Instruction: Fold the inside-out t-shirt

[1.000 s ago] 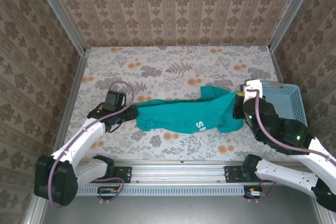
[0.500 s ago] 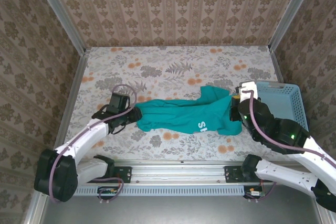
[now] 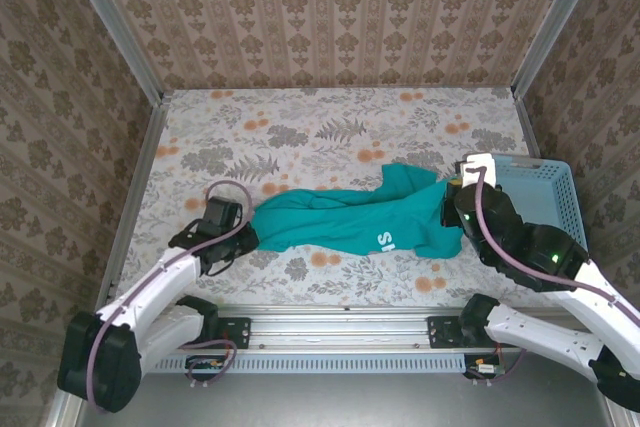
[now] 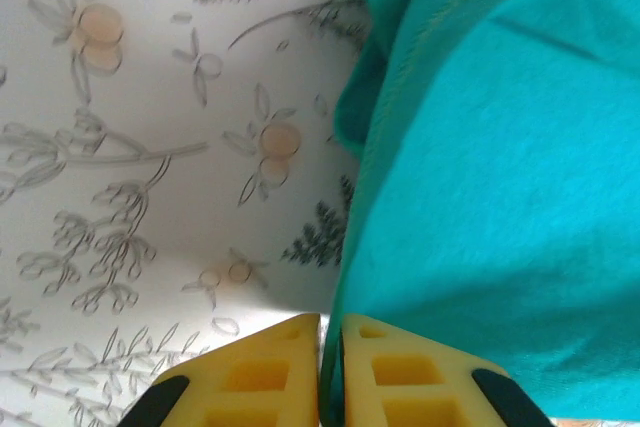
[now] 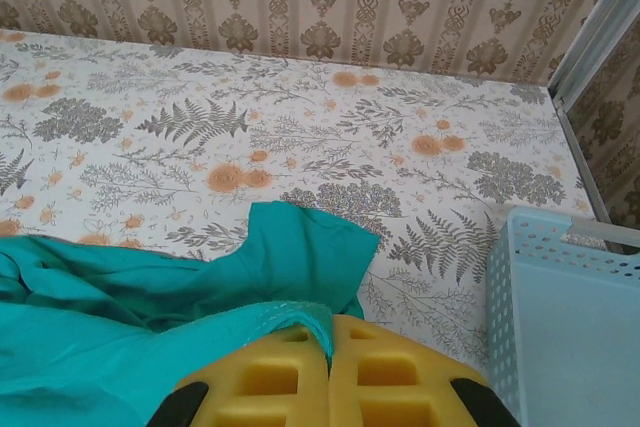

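T-shirt [image 3: 350,225] pinched in right hand, left hand closing on its edge

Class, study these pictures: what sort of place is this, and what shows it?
Likely a robot test cell: wallpapered panels in a metal frame box in a floral table, with the left arm and right arm bolted to a rail.

Light-blue slotted basket [image 3: 548,187] at right edge, floral tablecloth [image 3: 330,127], patterned walls [image 3: 330,7], metal rail [image 3: 340,332] in front
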